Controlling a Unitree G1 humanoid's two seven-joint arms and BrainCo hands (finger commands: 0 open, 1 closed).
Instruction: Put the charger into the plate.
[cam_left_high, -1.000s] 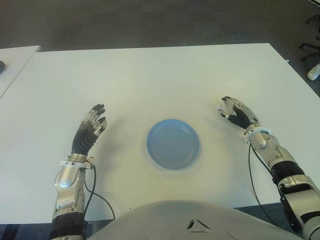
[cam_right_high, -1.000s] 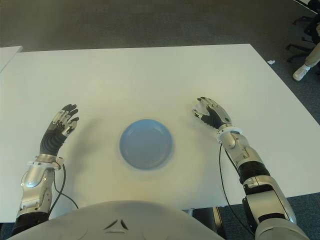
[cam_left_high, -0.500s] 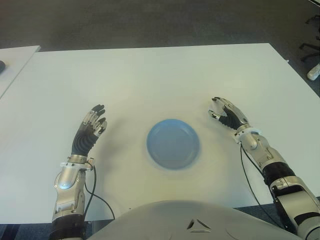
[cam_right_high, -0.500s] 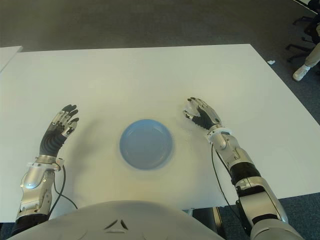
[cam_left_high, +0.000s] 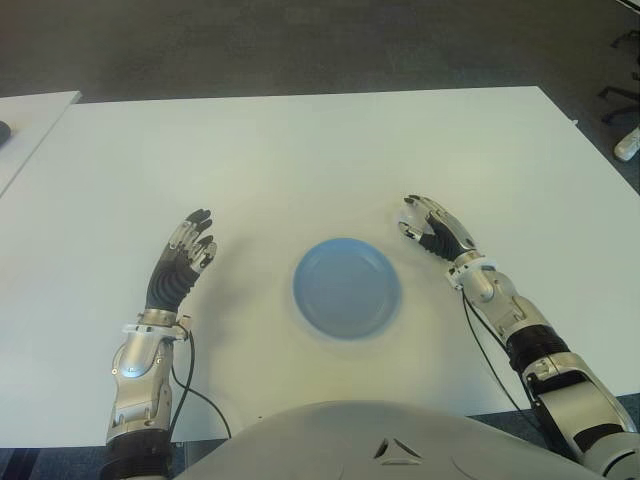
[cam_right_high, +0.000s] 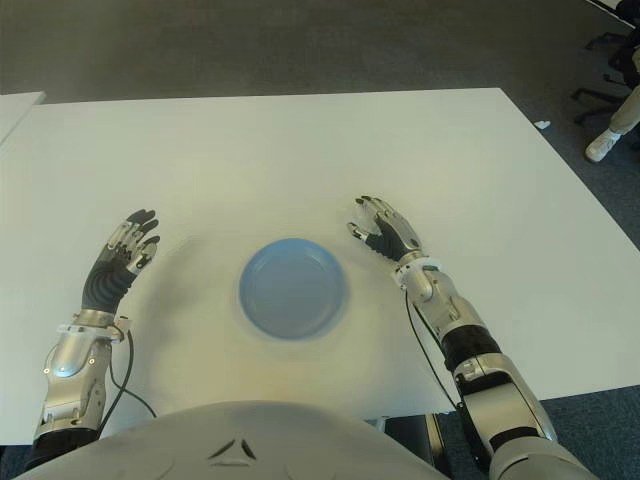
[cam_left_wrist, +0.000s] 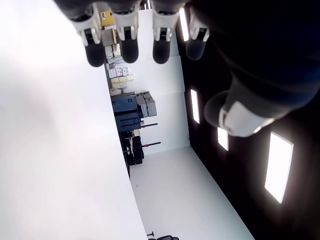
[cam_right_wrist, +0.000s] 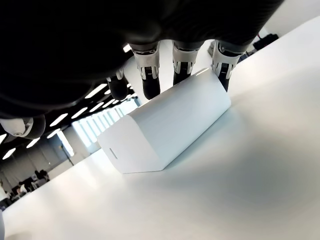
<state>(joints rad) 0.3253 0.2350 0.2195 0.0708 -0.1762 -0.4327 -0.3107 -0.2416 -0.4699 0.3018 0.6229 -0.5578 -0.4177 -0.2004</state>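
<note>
The charger (cam_right_wrist: 165, 125) is a small white block, seen close in the right wrist view just over the white table (cam_left_high: 300, 150). My right hand (cam_left_high: 432, 228) covers it from above, fingers spread at its far side and thumb off to the side. In the eye views only a white corner of the charger (cam_left_high: 409, 213) peeks out by the fingertips. The round blue plate (cam_left_high: 347, 287) lies just left of this hand, with nothing in it. My left hand (cam_left_high: 185, 255) shows left of the plate, fingers straight and holding nothing.
Another white table's corner (cam_left_high: 30, 110) shows at the far left. Dark floor lies beyond the table's far edge. A chair base and a person's shoe (cam_left_high: 627, 145) are at the far right. Thin cables hang from both wrists near the front edge.
My right hand has travelled left across the table toward the plate, the charger moving along under its fingers. The left hand has stayed put.
</note>
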